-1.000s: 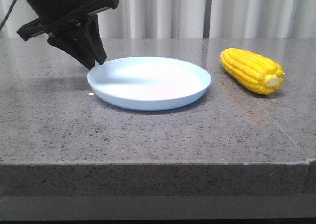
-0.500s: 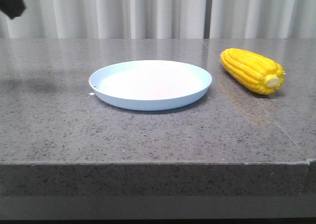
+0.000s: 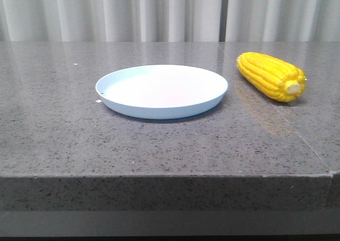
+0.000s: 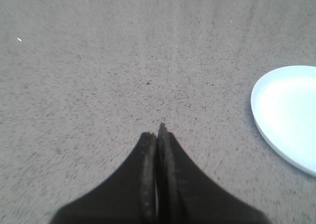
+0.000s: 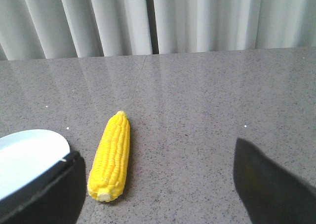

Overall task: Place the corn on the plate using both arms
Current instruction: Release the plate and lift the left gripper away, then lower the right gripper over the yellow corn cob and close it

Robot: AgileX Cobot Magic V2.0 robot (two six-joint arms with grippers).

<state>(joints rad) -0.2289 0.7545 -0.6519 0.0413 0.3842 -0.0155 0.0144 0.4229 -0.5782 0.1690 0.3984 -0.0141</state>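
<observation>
Front view: the plate (image 3: 162,90) sits flat on the grey speckled table (image 3: 159,145), a little to the 9 o'clock side of the middle. The corn (image 3: 271,75) lies on the table at 3 o'clock from the plate, near its rim but apart from it, with the pale stub end turned toward the camera and the tapered tip pointing away. White curtains (image 3: 170,13) hang behind the table. Neither arm shows here.

Left wrist view: the left gripper (image 4: 157,135) hangs over bare table, its 2 dark fingers (image 4: 145,155) pressed together with nothing between them. An arc of the plate's rim shows off to the 3 o'clock side, well apart from the fingertips.

Right wrist view: the right gripper (image 5: 160,177) has its 2 fingers (image 5: 266,184) spread wide, 1 at each lower corner of the frame, holding nothing. The corn lies on the table between them, closer to the finger on the plate's side and touching neither, stub end nearest the camera. Part of the plate shows beside that finger, just apart from the corn.
</observation>
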